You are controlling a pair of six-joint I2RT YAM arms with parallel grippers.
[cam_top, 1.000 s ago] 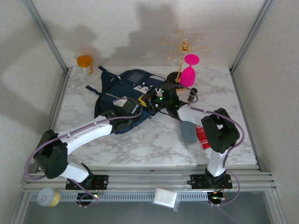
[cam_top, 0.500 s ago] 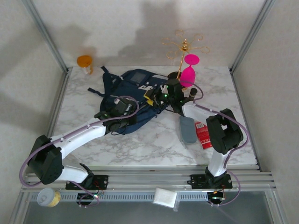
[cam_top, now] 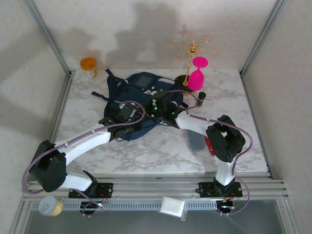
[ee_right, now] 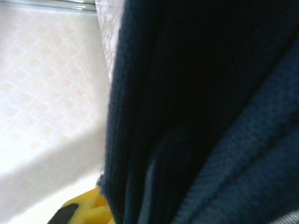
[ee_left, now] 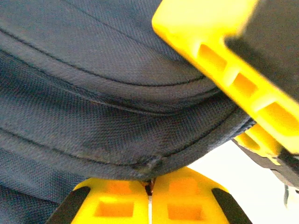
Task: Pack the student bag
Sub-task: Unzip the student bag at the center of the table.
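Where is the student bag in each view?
Top external: student bag far-centre on the marble table, under both arms.
Left wrist: its navy fabric across the upper left, edge pinched in the yellow left fingers.
Right wrist: fabric on the right, yellow right finger lower left.
Shared landmark, wrist views: yellow fingers.

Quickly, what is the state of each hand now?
Left hand: closed, pinching the student bag at its edge.
Right hand: closed, apparently on the student bag's fabric too.

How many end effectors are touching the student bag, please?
2. The left end effector pinches the student bag's near edge; the right end effector grips fabric at its middle.
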